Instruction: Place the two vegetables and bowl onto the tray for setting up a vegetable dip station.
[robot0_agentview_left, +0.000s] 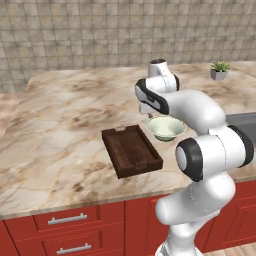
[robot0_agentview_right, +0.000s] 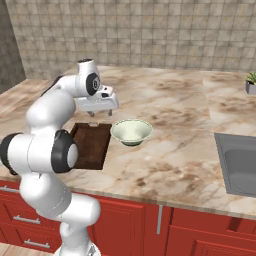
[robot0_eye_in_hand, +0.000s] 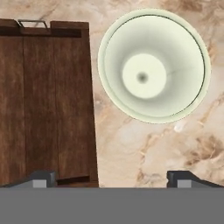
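So you've got the marble counter (robot0_agentview_left: 65, 125) running under everything, and your gripper (robot0_eye_in_hand: 111, 178) is hanging above it, looking straight down with the jaws spread wide and nothing between them.

Looking from the hand, the tray (robot0_eye_in_hand: 43, 100) sits below and out past the left finger tip (robot0_eye_in_hand: 41, 178). It's dark brown wood, lying flat on the counter, nothing on its boards, and a handle cut-out shows at its far short end. That left tip lines up over the tray's near end, while the right tip is over bare marble.

The bowl (robot0_eye_in_hand: 153, 65) is ahead of the gripper and a bit to the right, upright on the counter, pale green-white, nothing inside it. It's just beside the tray's long edge, with a thin strip of marble between them, so not touching.

From the right base view you can see the hand floating over the gap between tray (robot0_agentview_right: 92, 145) and bowl (robot0_agentview_right: 131, 132).

Off behind, well away from the tool, a small potted plant (robot0_agentview_left: 219, 70) sits near the wall, and a sink (robot0_agentview_right: 240, 165) is set into the counter off to the right.
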